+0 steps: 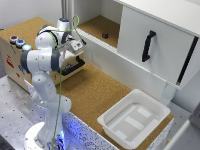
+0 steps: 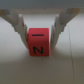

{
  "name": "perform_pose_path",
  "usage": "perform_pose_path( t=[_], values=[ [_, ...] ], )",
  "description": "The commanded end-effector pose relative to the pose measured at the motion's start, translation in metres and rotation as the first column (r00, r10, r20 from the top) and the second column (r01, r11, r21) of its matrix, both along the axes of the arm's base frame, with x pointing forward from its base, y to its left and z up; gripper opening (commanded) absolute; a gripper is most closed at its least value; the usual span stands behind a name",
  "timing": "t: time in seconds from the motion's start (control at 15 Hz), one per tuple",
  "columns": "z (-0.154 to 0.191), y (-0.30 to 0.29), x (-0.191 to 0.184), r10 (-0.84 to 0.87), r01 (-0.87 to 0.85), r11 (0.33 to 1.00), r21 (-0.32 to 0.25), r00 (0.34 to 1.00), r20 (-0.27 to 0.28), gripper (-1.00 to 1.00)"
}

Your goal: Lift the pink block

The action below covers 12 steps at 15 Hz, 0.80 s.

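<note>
As gripper (image 2: 39, 39) clamps: 1 pink block (image 2: 38, 42).

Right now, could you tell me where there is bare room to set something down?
Bare cork tabletop lies between the white Franka arm and the white plastic bin. The bin's floor looks empty. It is crowded at the gripper, whose fingers flank the pink block.

Bright light in the exterior view, dimmer in the wrist view; both views soft, the wrist view blurrier.
</note>
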State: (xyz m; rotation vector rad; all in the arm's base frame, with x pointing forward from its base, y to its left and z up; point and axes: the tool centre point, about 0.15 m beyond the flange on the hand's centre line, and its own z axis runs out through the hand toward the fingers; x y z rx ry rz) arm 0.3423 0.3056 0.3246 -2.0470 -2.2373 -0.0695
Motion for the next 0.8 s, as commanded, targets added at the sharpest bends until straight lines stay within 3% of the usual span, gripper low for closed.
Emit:
perform_pose_path(
  t=[0.0,0.33,0.73],
  values=[
    [0.015,0.002,-0.018,-0.015,0.013,1.0,0.023,0.996,0.092,-1.0],
    [0.034,0.003,-0.015,-0.014,0.01,0.999,0.036,0.992,0.124,-1.0],
    [0.08,-0.02,-0.003,-0.115,0.099,0.99,0.098,0.978,0.172,-1.0]
  ],
)
